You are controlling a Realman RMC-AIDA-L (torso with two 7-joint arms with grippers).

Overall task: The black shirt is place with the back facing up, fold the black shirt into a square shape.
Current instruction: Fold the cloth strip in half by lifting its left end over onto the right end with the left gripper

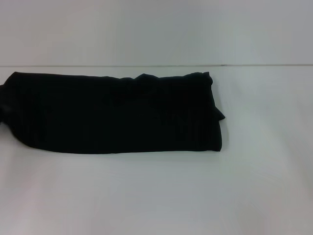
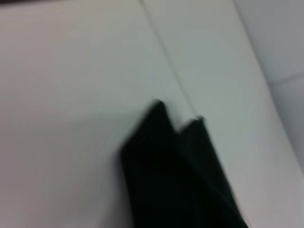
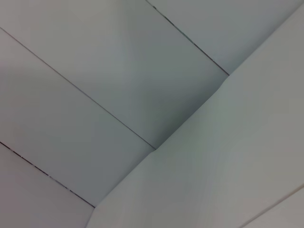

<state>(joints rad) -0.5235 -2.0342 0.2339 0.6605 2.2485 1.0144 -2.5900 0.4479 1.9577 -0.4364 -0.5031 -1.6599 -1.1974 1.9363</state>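
Already the black shirt (image 1: 115,113) lies on the white table (image 1: 161,196) as a long band, running off the robot's left edge of view. Neither gripper's fingers show; finger state unknown. Judged midway: next, fold the ends across toward a square.

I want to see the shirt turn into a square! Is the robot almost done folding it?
Partway. The black shirt already lies on the white table as a long, flat band, so the sides look folded in. I can't tell whether a gripper is holding it right now, as no gripper fingers show in any view. It is still much longer than it is tall, so the ends probably need folding across to make a square.
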